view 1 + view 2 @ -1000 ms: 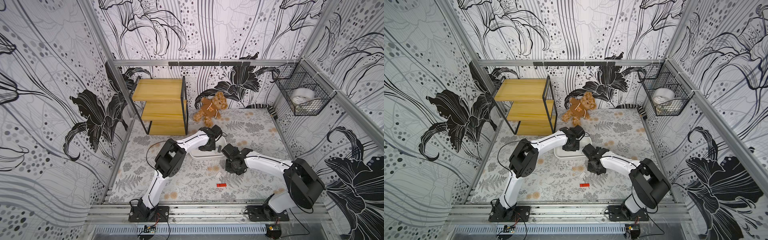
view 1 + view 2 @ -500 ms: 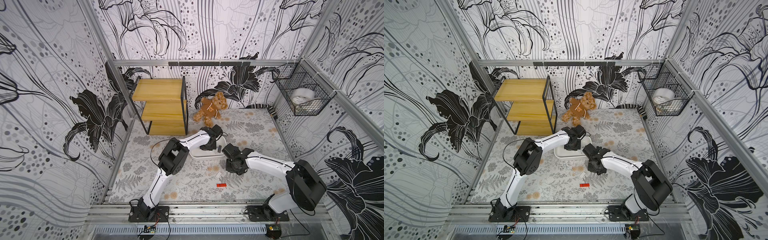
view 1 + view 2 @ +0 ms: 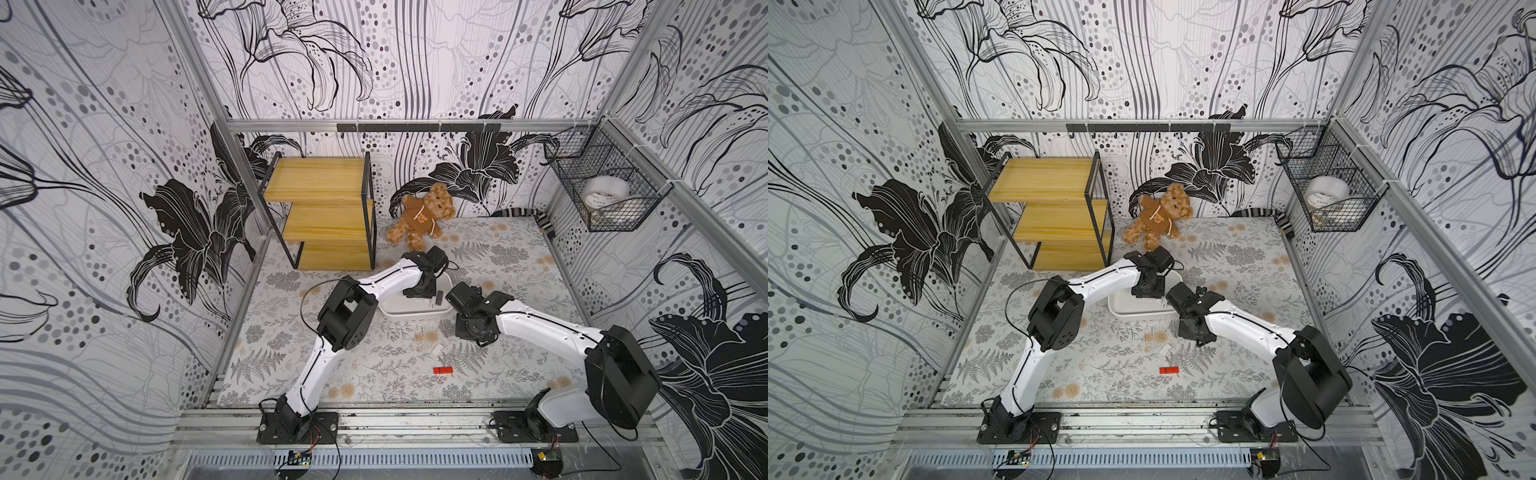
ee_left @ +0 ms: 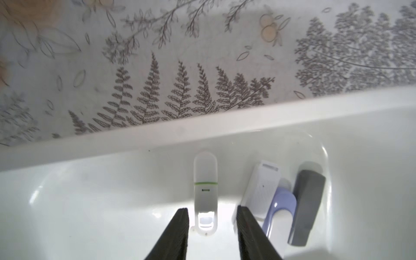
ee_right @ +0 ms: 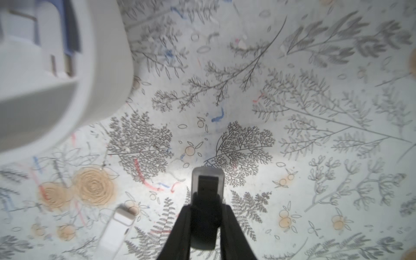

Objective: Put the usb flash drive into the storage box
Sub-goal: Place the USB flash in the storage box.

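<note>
Top views are both showing the red drive [image 3: 443,370] [image 3: 1169,370] lying flat on the counter [image 3: 374,374], nearest the front rail and apart from everything else. Just behind it, a loose white drive [image 3: 435,352] is lying on the counter too.

Right arm [image 3: 540,328] is reaching in next, with its wrist sitting just beside the box's near corner. In the right wrist view, the right fingers [image 5: 182,225] are clamping a dark drive [image 5: 208,180] in a clear casing. It is sticking out past the tips toward the counter; contact with the counter cannot be told. The loose white drive is showing blurred just beside these fingers.

The box [image 3: 411,311] [image 3: 1133,311] is sitting mid-counter, with the left arm [image 3: 390,278] reaching over it from the left side.

In the left wrist view, the left fingers [image 4: 179,225] are standing apart inside the box, gripping nothing. A green-band drive [image 4: 205,180] is lying on the box floor. Its looped end is sitting between the tips with a gap on each side, and its capped end is pointing at the box wall. In a rounded corner, a boxed white drive [image 4: 262,189], a lilac drive [image 4: 282,209] and a grey drive [image 4: 306,202] are lying packed side by side.

Farther back, a bear [image 3: 422,218] is leaning at the back wall beside a wooden shelf [image 3: 324,208]. A wire basket [image 3: 623,224] is hanging on the side wall, holding a tape roll [image 3: 604,191].
</note>
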You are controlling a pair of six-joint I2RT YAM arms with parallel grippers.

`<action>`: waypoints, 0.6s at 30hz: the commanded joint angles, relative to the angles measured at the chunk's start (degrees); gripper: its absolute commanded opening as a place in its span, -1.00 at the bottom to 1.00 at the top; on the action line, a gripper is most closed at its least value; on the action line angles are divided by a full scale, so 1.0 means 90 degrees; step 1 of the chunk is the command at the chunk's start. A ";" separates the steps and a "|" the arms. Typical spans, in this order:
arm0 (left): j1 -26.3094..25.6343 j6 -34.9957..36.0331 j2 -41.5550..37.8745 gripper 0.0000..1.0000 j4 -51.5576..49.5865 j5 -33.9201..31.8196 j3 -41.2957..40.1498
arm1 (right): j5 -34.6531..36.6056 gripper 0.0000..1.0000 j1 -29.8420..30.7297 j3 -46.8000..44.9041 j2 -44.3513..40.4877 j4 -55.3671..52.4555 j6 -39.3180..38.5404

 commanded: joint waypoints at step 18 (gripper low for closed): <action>0.1185 -0.0056 -0.3657 0.20 -0.0422 -0.0987 -0.1619 | 0.0000 -1.00 0.0005 0.2729 0.1399 0.0066 -0.1274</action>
